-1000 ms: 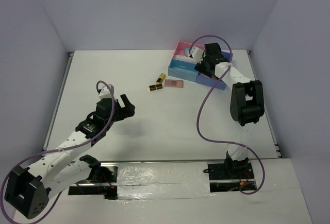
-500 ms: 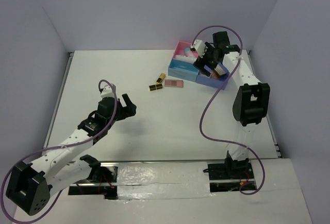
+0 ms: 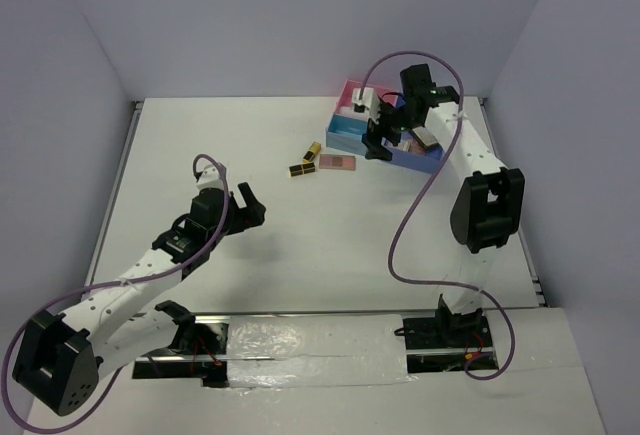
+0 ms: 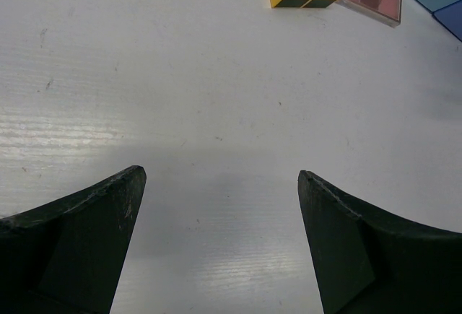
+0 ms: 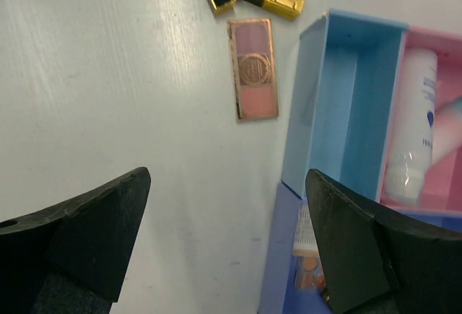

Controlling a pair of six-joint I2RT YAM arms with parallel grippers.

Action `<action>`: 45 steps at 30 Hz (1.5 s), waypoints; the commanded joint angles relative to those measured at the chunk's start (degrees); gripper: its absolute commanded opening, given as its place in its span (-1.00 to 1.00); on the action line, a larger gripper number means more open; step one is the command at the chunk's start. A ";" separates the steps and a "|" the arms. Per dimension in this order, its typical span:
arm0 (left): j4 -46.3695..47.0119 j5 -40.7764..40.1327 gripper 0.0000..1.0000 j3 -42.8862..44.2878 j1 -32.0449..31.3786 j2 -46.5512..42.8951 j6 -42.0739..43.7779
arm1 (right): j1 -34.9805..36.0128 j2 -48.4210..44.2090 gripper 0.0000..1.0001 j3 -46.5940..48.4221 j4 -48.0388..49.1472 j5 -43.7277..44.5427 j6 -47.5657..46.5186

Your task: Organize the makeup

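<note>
White table (image 3: 300,255) under pale lilac walls (image 3: 300,25), makeup at upper centre.
Poised open-jawed over the pink-and-blue box (image 3: 345,138), upper right: right gripper (image 3: 378,141), with palette (image 3: 338,162) and two black-and-gold lipsticks (image 3: 303,168) just left of it. Well apart at lower left, fingers spread wide: left gripper (image 3: 250,205). Visible only from the right wrist: white tube (image 5: 413,126) lying in the pink compartment.

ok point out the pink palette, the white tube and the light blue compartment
pink palette (image 5: 253,68): right wrist view, on its round middle emblem
white tube (image 5: 415,123): right wrist view, on the middle of its body
light blue compartment (image 5: 359,108): right wrist view, on its bare inside
</note>
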 commanded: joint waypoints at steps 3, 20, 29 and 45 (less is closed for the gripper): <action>1.42 0.50 0.99 1.98 0.48 -1.13 0.60 | 5.81 4.04 0.89 6.57 -3.19 3.61 -1.79; -1.05 -0.12 0.99 0.22 0.65 -4.64 -0.98 | 13.64 18.47 0.86 20.11 -6.00 14.80 -1.09; -1.84 -0.03 0.99 0.75 0.65 -4.29 -1.07 | 16.01 21.46 0.62 20.20 -3.02 13.13 0.32; -2.72 0.06 0.99 2.42 0.65 -1.83 -0.54 | 16.98 28.05 0.76 22.22 0.85 22.62 1.99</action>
